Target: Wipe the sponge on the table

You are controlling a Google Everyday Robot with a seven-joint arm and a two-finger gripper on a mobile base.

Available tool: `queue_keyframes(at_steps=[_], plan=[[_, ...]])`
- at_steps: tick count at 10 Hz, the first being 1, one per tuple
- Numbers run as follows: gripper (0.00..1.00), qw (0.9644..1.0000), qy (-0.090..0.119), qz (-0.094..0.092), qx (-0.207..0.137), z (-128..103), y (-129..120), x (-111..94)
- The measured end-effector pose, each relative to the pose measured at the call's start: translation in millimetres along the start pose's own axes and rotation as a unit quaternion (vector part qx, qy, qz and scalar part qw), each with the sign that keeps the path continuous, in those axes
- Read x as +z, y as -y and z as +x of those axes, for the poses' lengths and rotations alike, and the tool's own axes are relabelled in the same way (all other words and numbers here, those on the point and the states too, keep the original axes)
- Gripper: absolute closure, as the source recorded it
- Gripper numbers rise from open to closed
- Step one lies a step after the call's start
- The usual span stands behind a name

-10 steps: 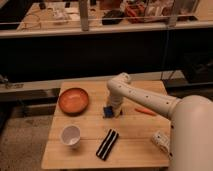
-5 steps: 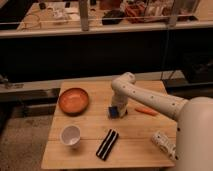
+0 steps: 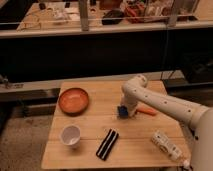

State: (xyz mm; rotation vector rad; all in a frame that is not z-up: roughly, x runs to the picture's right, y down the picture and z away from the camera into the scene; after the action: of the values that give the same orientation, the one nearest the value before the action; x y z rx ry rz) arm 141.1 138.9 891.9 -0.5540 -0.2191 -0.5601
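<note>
The sponge (image 3: 121,110), a small blue block, rests on the light wooden plank table (image 3: 90,122) near its middle. My gripper (image 3: 124,111) points down from the white arm's elbow (image 3: 137,83) and is shut on the sponge, pressing it against the tabletop. The arm comes in from the lower right and partly covers the sponge's right side.
An orange bowl (image 3: 74,100) sits at the table's back left and a white cup (image 3: 70,135) at the front left. A long black bar (image 3: 107,144) lies front centre. An orange stick-like item (image 3: 148,111) lies just right of the gripper, and a pale crumpled packet (image 3: 167,145) at the front right.
The gripper has slid to the right across the tabletop with the sponge under it, and the elbow has swung right with it. The other objects have stayed put.
</note>
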Motion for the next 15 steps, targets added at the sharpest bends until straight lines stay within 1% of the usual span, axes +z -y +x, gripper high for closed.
queue_keyframes(at_steps=[2,4,5,7,10,11,12,15], plan=[[0.47,0.9995,0.017,0.005,-0.027,4,13,10],[0.47,0.9984,0.027,0.007,-0.05,3,31,16],[0.47,0.9972,0.033,0.01,-0.066,0,45,18],[0.47,0.9947,0.044,0.01,-0.092,-11,64,22],[0.47,0.9875,0.061,0.007,-0.145,-50,95,28],[0.47,0.9846,0.065,0.003,-0.162,-63,103,30],[0.47,0.9801,0.071,-0.002,-0.185,-80,112,31],[0.47,0.9805,0.073,-0.002,-0.183,-79,110,31]])
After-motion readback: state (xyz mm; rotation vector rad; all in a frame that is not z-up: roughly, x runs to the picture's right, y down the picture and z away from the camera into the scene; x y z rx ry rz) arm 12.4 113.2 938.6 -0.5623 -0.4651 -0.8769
